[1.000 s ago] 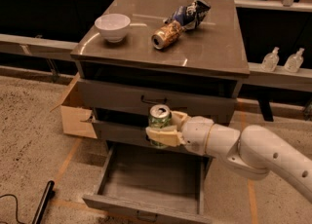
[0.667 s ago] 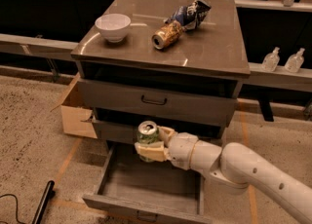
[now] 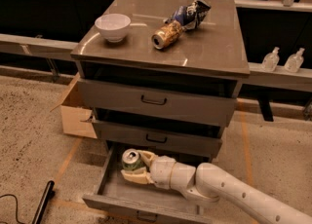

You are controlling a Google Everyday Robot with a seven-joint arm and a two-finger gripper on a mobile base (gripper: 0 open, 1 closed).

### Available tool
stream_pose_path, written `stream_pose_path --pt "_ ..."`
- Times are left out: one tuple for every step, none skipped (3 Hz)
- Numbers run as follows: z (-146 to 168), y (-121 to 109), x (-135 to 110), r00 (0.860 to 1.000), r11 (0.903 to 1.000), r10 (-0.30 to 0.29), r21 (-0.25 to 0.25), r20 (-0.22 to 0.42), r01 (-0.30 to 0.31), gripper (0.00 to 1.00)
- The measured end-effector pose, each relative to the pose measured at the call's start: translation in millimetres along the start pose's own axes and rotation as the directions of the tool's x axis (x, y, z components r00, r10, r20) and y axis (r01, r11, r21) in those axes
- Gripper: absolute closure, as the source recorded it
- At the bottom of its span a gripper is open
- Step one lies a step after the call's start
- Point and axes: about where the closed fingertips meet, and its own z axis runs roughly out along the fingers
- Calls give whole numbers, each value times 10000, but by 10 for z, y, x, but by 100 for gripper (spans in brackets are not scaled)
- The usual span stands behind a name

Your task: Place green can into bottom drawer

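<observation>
**Cabinet and its surroundings, seen from the front**

On the cabinet top [image 3: 204,47], the bowl [image 3: 112,26] sits at the left. The lying can [image 3: 165,36] is to its right, touching the snack bag [image 3: 192,13] just behind it. Below are the top drawer [image 3: 195,106], the middle drawer [image 3: 185,142] and the bottom drawer [image 3: 112,203], which is pulled out toward the viewer. The gripper [image 3: 132,167] reaches in from the right over the bottom drawer's left rear, closed around the held can [image 3: 130,158]. A cardboard box [image 3: 75,116] stands to the left of the cabinet. Two bottles [image 3: 270,60] stand on a ledge to its right.

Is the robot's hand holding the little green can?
Yes, the gripper clasps the slim green can over the open bottom grey metal drawer.
</observation>
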Motion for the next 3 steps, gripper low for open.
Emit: stream_pose_path --pt "248 106 556 9997 9997 12 -246 -250 -18 100" --pt "251 107 564 9997 9997 8 -237 -258 -14 100" --pt "206 -57 819 9975 9989 -474 -61 -518 472 100"
